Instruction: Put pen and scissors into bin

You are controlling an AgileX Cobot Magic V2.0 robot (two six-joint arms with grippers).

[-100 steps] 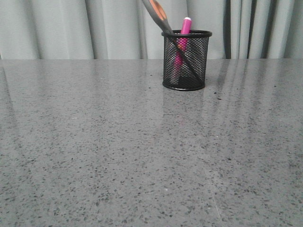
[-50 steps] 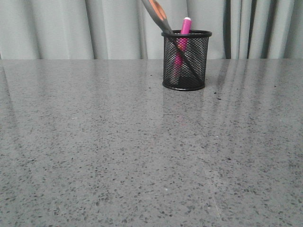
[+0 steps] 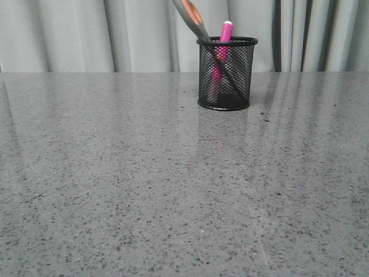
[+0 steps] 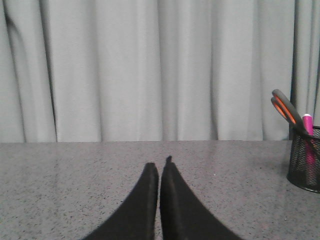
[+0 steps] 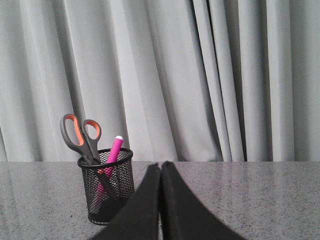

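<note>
1. Bin (image 3: 226,73) stood upright toward the far side of the grey speckled table (image 3: 144,190), right of centre in the front view, near the pale curtain (image 3: 86,34).
2. Scissors (image 3: 195,20) sat blades-down inside the bin, leaning toward the robot's left; grey handles with orange linings rose well above the rim, cut off by the front view's upper edge.
3. Pen (image 3: 223,40) sat inside the same bin, nearly upright, just beside the scissors; white end tip uppermost, above the rim, magenta body visible through the mesh.
4. Left gripper (image 4: 159,170) pressed fully together, fingers touching along their length, holding nothing; hovered well above bare tabletop, well apart from the bin.
5. Right gripper (image 5: 160,170) likewise closed with fingers meeting, holding nothing; held well back from the bin, not touching it.
6. Neither gripper seen in the front view.
</note>
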